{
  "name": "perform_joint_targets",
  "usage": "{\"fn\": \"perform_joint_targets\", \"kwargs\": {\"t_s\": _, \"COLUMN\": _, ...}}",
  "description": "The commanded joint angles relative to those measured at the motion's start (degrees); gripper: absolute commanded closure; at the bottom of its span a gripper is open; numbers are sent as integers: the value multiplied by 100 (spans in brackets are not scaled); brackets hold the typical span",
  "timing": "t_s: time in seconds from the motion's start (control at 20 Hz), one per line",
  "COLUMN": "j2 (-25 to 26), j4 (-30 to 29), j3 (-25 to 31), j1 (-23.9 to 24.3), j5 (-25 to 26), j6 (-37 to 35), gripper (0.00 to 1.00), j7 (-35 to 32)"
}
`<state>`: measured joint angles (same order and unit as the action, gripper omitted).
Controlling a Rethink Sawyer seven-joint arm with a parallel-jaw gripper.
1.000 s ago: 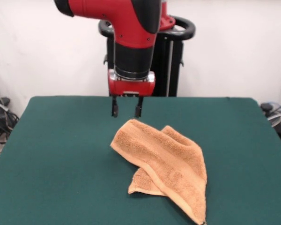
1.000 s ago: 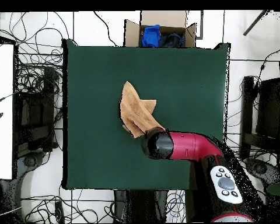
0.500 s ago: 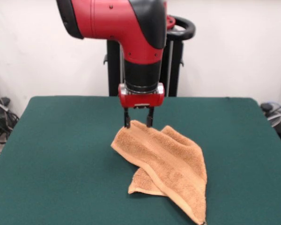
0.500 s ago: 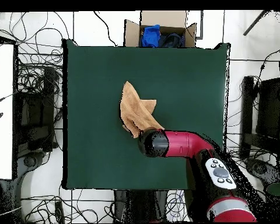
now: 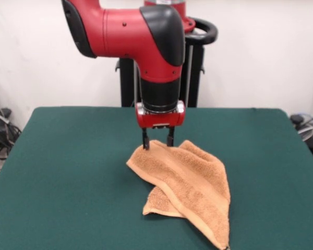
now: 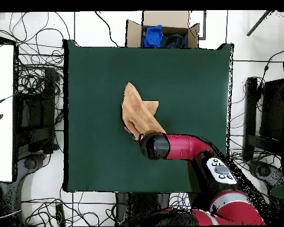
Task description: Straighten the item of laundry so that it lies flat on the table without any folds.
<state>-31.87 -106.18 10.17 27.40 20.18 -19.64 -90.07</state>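
The orange-tan towel (image 5: pixel 185 185) lies crumpled and folded over itself on the dark green table (image 5: pixel 68 156), right of centre in the front view. A woven band runs along its near fold. My gripper (image 5: pixel 157 146) is open, and its fingertips (image 5: pixel 146 146) reach down onto the towel's far corner, one on each side of it. In the overhead view the towel (image 6: pixel 138 112) lies near the middle of the table (image 6: pixel 186 77). There the arm's red and black head (image 6: pixel 154 146) covers the towel's near corner and hides the gripper.
The robot's black pedestal (image 5: pixel 193 57) stands behind the table's far edge. An open cardboard box (image 6: pixel 162 32) with blue and dark items sits beyond the table's top edge in the overhead view. Cables cover the floor around the table. A white surface (image 6: pixel 1 112) lies at the left.
The gripper has come down and to the right in the front view, from above the bare table behind the towel to the towel's far corner. It stays open. The towel has barely shifted.
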Motion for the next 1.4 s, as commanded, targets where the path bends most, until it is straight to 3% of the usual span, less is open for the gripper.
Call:
{"fn": "perform_joint_targets", "kwargs": {"t_s": 0.05, "j2": 206, "j4": 450, "j3": 435, "j1": 84, "j5": 144, "j6": 199, "gripper": 0, "j7": -244}}
{"fn": "perform_joint_targets", "kwargs": {"t_s": 1.15, "j2": 195, "j4": 557, "j3": 488, "j1": 207, "j5": 86, "j6": 75, "gripper": 0, "j7": -222}}
{"fn": "perform_joint_targets", "kwargs": {"t_s": 1.2, "j2": 198, "j4": 554, "j3": 488, "j1": 212, "j5": 73, "j6": 85, "gripper": 100, "j7": -240}}
{"fn": "perform_joint_targets", "kwargs": {"t_s": 1.4, "j2": 188, "j4": 551, "j3": 499, "j1": 217, "j5": 74, "j6": 83, "gripper": 100, "j7": -233}}
